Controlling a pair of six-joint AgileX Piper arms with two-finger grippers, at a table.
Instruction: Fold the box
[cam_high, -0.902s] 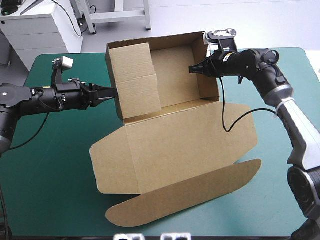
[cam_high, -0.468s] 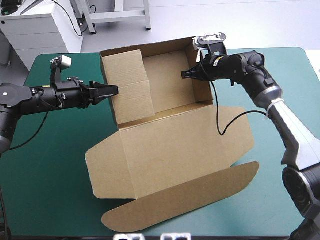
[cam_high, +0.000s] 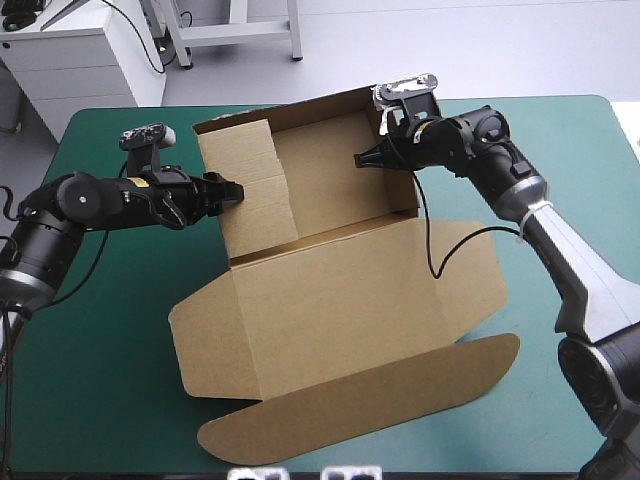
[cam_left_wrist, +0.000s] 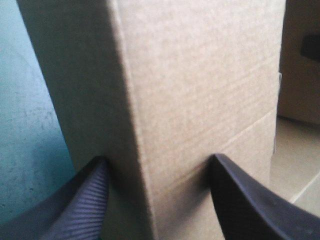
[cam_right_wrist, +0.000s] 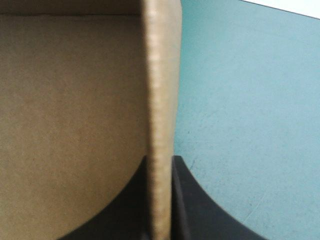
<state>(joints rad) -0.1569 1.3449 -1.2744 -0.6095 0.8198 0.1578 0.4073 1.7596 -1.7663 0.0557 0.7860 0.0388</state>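
Note:
The brown box (cam_high: 340, 290) stands as an open tray at the back of the teal-green cover, with its lid lying flat toward the front. My left gripper (cam_high: 228, 190) is at the tray's left wall. In the left wrist view that gripper (cam_left_wrist: 157, 162) is open, and its black fingers straddle the folded-over wall panel (cam_left_wrist: 200, 75). My right gripper (cam_high: 362, 158) reaches into the tray at the top of the right wall. Seen from the right wrist, this gripper (cam_right_wrist: 160, 160) is shut on the box, with the thin wall edge (cam_right_wrist: 160, 75) upright between its fingers.
The lid's rounded tuck flap (cam_high: 370, 400) reaches close to the table's front edge. Bare teal-green cover (cam_high: 100, 330) lies left of the box, and more shows on the right (cam_high: 560, 150) beyond the right arm.
The box has slid and turned toward the left. My right gripper moved left with the wall it holds. My left gripper, pointed and half open earlier, now stands wider open around the left wall.

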